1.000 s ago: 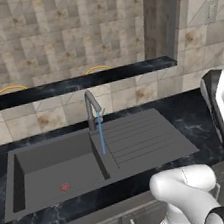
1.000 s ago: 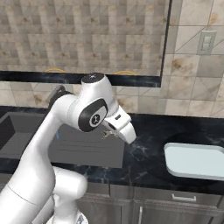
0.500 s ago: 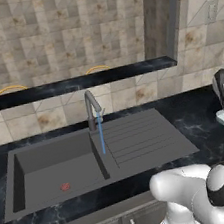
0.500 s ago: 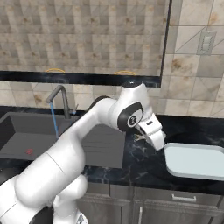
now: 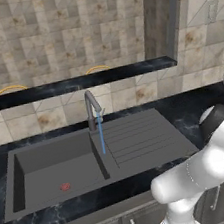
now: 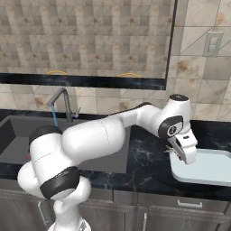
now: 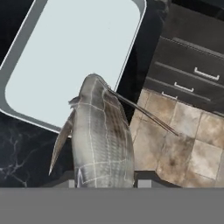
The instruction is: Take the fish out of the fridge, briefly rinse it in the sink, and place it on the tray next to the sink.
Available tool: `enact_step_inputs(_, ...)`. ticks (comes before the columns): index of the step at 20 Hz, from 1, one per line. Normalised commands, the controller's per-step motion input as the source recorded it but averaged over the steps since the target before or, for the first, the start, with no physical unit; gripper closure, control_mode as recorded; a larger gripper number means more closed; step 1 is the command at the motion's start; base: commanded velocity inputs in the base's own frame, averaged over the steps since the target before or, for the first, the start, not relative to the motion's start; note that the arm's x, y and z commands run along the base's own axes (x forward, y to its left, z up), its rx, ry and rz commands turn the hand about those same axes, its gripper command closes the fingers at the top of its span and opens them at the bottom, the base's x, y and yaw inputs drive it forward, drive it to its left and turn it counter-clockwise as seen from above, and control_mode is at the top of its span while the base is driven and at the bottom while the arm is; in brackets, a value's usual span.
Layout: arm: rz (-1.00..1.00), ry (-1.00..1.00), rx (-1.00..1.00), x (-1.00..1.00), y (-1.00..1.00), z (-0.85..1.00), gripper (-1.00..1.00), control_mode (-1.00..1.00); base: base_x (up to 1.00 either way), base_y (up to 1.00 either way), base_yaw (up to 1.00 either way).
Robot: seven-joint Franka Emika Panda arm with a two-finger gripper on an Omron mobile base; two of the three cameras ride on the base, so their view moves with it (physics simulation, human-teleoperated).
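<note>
- Black marbled counter (image 6: 149,169), tan tiled wall; tap (image 5: 92,108) running into sink (image 5: 56,167).
- Gripper (image 6: 180,152) clamped on fish (image 7: 101,140), above tray (image 6: 205,167) edge.
- Swung from sink side to tray since earlier.

The sink (image 5: 65,163) is set into the worktop (image 6: 149,169) with its tap (image 5: 92,106) at the back edge, and the tray (image 6: 212,169) lies near the worktop's right front edge.

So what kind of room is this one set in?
A rendered kitchen: a dark sink with a running tap set in a black counter, tiled wall behind, cabinet drawers below.
</note>
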Motion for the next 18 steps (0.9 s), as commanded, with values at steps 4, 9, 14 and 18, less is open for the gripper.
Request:
enact_step_inputs(4, -0.02, 0.00, 0.00, 0.10, -0.28, -0.12, 1.00, -1.00, 0.00, 0.00, 0.00)
enact_step_inputs(9, 0.00, 0.00, 0.00, 0.17, -0.13, -0.49, 1.00, -1.00, 0.00, 0.00, 0.00)
enact_step_inputs(14, -0.01, 0.00, 0.00, 0.39, -0.17, -0.37, 1.00, -1.00, 0.00, 0.00, 0.00)
enact_step_inputs(18, 0.00, 0.00, -0.03, 0.54, -0.43, -0.37, 1.00, -1.00, 0.00, 0.00, 0.00)
